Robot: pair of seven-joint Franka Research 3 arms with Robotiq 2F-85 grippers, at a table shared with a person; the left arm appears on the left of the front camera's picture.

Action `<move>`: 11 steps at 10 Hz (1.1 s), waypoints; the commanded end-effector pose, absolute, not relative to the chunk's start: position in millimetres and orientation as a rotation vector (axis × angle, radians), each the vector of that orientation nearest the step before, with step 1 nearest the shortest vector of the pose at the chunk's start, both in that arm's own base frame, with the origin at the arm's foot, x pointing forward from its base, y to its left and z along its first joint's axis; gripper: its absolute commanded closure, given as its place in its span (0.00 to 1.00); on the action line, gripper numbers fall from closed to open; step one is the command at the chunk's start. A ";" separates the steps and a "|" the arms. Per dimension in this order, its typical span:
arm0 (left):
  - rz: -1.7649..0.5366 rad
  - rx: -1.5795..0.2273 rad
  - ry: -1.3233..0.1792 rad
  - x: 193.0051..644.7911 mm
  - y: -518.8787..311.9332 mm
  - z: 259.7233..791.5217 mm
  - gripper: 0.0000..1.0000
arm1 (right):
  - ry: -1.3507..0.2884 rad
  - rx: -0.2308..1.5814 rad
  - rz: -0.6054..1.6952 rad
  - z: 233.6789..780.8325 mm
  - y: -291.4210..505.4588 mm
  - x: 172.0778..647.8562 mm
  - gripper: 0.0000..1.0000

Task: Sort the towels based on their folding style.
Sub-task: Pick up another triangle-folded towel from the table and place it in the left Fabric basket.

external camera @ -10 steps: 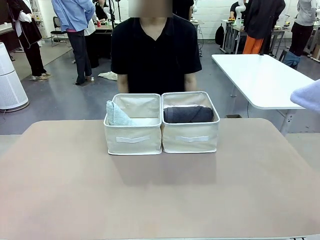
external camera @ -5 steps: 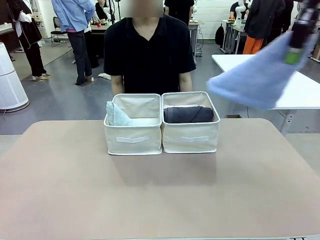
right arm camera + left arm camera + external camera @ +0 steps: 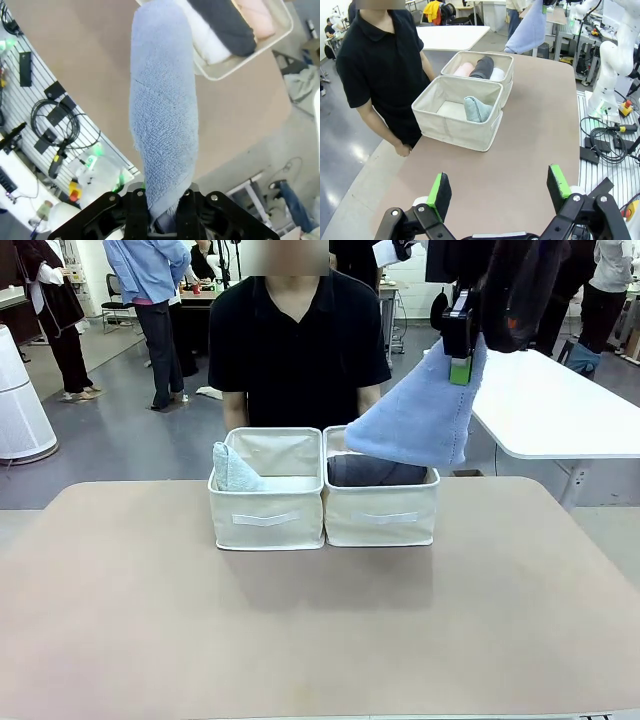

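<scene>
Green-padded, the left end effector hangs over the left part of the worktop with its fingers spread wide, holding nothing.

At the far middle of the worktop two cream fabric bins stand side by side, touching. The left bin holds the pale grey-green cone towel, set against its left wall. The right bin holds the dark grey roll; in the left wrist view the pink roll and the white roll lie on either side of it.

The periwinkle blue towel hangs in the air over the right bin's far right part. The right end effector pinches its narrow upper end, fingers pressed together on the cloth.

A person in a black shirt stands at the far side, directly behind the bins.
</scene>
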State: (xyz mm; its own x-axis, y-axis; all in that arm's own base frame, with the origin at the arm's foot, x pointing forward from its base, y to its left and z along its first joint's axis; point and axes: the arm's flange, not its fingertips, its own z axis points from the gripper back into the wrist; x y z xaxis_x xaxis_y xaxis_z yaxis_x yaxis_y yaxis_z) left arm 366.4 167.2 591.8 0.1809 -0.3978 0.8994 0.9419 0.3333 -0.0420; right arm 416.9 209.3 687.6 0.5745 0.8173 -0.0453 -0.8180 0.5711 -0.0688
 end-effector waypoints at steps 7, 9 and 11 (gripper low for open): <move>-1.073 -0.722 -0.971 366.4 168.3 592.7 0.00 | -0.001 -0.090 0.969 692.9 213.2 411.7 0.83; -1.073 -0.722 -0.971 366.4 168.3 592.7 0.00 | -0.052 -0.086 1.130 703.3 262.5 441.1 0.83; -1.073 -0.722 -0.971 366.4 168.3 592.7 0.00 | -0.076 -0.043 1.187 702.6 301.6 475.9 0.83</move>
